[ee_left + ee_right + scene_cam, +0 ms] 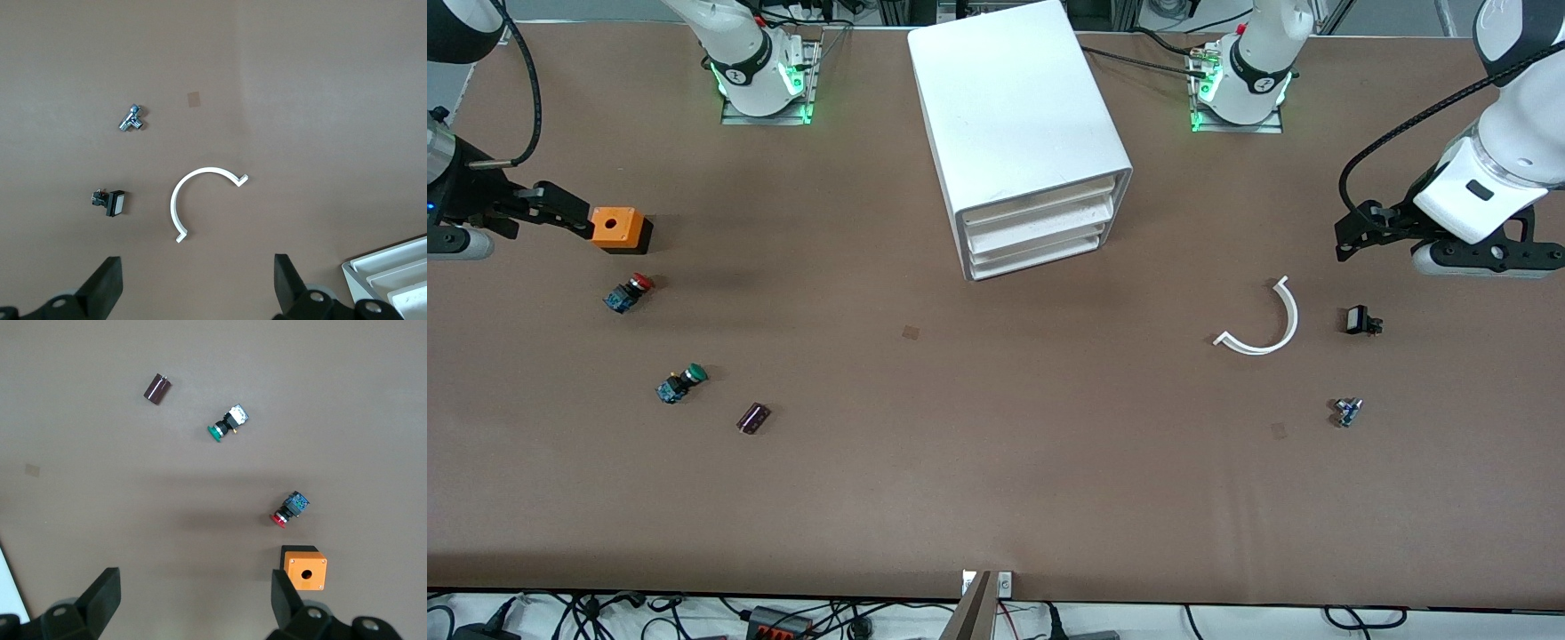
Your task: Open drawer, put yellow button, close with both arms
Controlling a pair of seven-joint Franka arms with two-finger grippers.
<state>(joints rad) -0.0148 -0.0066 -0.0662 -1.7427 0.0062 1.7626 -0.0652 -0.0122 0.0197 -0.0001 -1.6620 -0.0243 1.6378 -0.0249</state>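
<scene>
Topmost white plastic drawer (1040, 203) sits nine o'clock of left gripper (1347, 238), jaws apart; right gripper (574, 216), likewise apart, hangs farther from it, high above orange plastic box (618, 228).

One cabinet (1018, 133) with three drawers, two push-buttons (red (630, 292), green (681, 382)), one orange box (619, 228), one white arc (1263, 324).
</scene>
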